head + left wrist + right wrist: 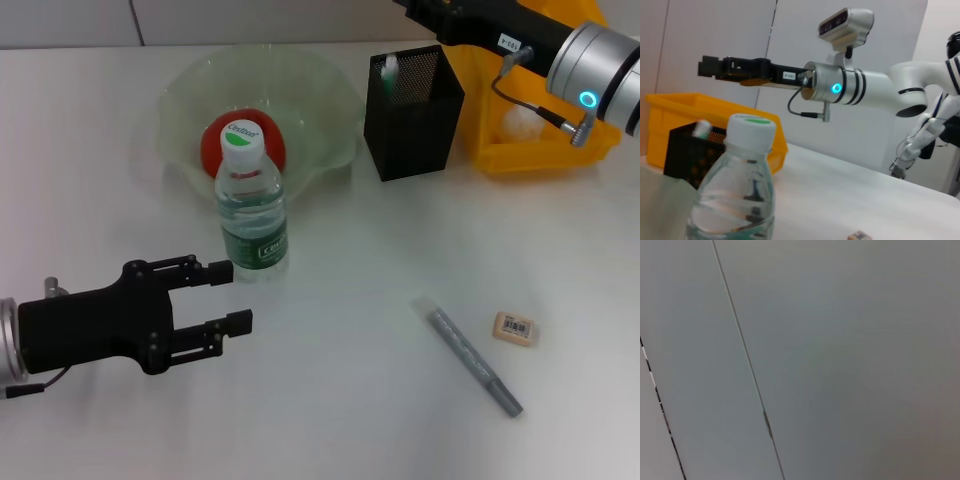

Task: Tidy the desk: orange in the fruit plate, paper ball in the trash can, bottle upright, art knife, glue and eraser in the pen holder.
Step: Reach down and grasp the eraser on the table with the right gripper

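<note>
The orange [212,146] lies in the pale-green fruit plate [180,85]. In front of it the bottle [251,215] [735,195] stands upright on the table. My left gripper [240,295] is open just on the near side of the bottle, apart from it. The pen holder [415,115] [687,155] has a white-capped glue stick [390,70] in it. A white paper ball [520,120] lies in the yellow trash can [545,150] [685,112]. The grey art knife [470,360] and the eraser [516,328] lie on the table at the front right. My right gripper [707,67] hangs high above the holder and the can.
My right arm [590,60] [855,87] reaches across the back right corner over the trash can. The white table [340,260] is bare between the bottle and the art knife.
</note>
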Controlling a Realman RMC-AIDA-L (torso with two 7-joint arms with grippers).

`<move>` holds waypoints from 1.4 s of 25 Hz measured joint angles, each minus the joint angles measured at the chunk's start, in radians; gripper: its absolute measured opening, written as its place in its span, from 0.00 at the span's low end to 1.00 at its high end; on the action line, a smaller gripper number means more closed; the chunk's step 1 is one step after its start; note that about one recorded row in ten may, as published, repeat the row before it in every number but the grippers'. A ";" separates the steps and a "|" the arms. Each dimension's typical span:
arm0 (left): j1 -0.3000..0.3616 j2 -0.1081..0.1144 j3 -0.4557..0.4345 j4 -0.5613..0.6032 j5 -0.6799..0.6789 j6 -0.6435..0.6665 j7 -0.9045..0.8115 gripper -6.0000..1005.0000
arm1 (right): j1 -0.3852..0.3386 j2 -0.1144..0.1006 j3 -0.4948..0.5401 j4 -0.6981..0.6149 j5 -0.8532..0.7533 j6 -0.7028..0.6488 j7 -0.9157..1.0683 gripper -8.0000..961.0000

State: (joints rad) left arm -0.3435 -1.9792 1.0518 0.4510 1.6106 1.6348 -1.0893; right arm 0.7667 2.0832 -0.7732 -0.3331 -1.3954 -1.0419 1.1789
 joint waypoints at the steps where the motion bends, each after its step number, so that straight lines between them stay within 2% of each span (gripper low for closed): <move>1: 0.000 0.000 0.000 0.000 0.000 0.000 0.000 0.65 | -0.004 -0.001 0.000 -0.005 0.000 -0.007 0.006 0.47; 3: -0.001 -0.004 0.002 0.000 0.000 -0.010 0.000 0.65 | -0.029 -0.004 -0.007 -0.048 -0.005 -0.044 0.059 0.56; 5: -0.003 -0.005 0.003 0.000 0.000 -0.010 0.000 0.65 | -0.047 -0.006 -0.021 -0.084 -0.016 -0.066 0.097 0.59; 7: -0.006 -0.005 0.006 0.000 0.000 -0.010 -0.002 0.65 | -0.091 -0.008 -0.058 -0.190 -0.062 -0.113 0.199 0.62; 8: -0.008 -0.005 0.008 0.000 0.000 -0.010 -0.005 0.65 | -0.142 -0.012 -0.092 -0.344 -0.158 -0.177 0.339 0.64; 9: -0.008 -0.005 0.008 0.000 0.000 -0.010 -0.005 0.65 | -0.142 -0.012 -0.092 -0.344 -0.158 -0.177 0.339 0.64; 11: -0.008 -0.004 0.009 0.000 0.000 -0.010 -0.006 0.65 | -0.190 -0.016 -0.100 -0.588 -0.383 -0.345 0.549 0.64; 13: -0.008 -0.004 0.009 0.000 0.000 -0.010 -0.006 0.65 | -0.199 -0.016 -0.091 -0.769 -0.550 -0.506 0.676 0.64; 14: -0.008 -0.004 0.009 0.000 0.000 -0.010 -0.006 0.65 | -0.199 -0.016 -0.091 -0.769 -0.550 -0.506 0.676 0.64; 15: -0.009 -0.004 0.010 0.000 0.000 -0.010 -0.005 0.65 | -0.195 -0.016 -0.091 -0.835 -0.609 -0.564 0.716 0.64; 17: -0.014 -0.001 0.011 0.000 0.000 -0.010 -0.007 0.65 | -0.178 -0.011 -0.096 -0.949 -0.744 -0.680 0.785 0.64; 18: -0.016 0.001 0.012 0.000 0.002 -0.010 -0.009 0.65 | -0.151 -0.008 -0.128 -1.028 -0.877 -0.755 0.827 0.64; 20: -0.017 0.001 0.011 0.000 0.007 -0.010 -0.011 0.65 | -0.139 -0.006 -0.150 -1.046 -0.937 -0.779 0.842 0.64; 22: -0.022 0.000 0.006 0.001 0.019 -0.011 -0.012 0.65 | -0.115 -0.005 -0.218 -1.057 -1.047 -0.796 0.879 0.64; 23: -0.024 -0.002 0.005 0.001 0.022 -0.012 -0.013 0.65 | -0.098 -0.005 -0.285 -1.046 -1.114 -0.795 0.904 0.64; 24: -0.025 -0.002 0.005 0.001 0.022 -0.012 -0.013 0.65 | -0.098 -0.005 -0.285 -1.046 -1.114 -0.795 0.904 0.64; 27: -0.025 -0.002 0.005 0.002 0.023 -0.014 -0.015 0.65 | -0.084 -0.003 -0.390 -1.009 -1.189 -0.781 0.934 0.64; 28: -0.025 -0.002 0.005 0.002 0.023 -0.015 -0.016 0.65 | -0.082 -0.001 -0.461 -0.987 -1.225 -0.754 0.958 0.64; 29: -0.025 -0.002 0.005 0.002 0.023 -0.015 -0.016 0.65 | -0.082 -0.001 -0.461 -0.987 -1.225 -0.754 0.958 0.63; 30: -0.025 -0.002 0.005 0.002 0.023 -0.015 -0.016 0.65 | -0.082 0.001 -0.522 -0.965 -1.243 -0.726 0.978 0.63; 33: -0.020 -0.003 0.006 0.002 0.023 -0.019 -0.017 0.65 | -0.082 0.001 -0.570 -0.937 -1.255 -0.700 0.996 0.55; 35: -0.017 -0.004 0.008 0.001 0.024 -0.021 -0.017 0.65 | -0.082 0.002 -0.581 -0.930 -1.261 -0.694 1.002 0.54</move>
State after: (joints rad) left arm -0.3602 -1.9831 1.0603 0.4520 1.6343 1.6140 -1.1060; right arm 0.6844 2.0849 -1.3542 -1.2628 -2.6560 -1.7355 2.1806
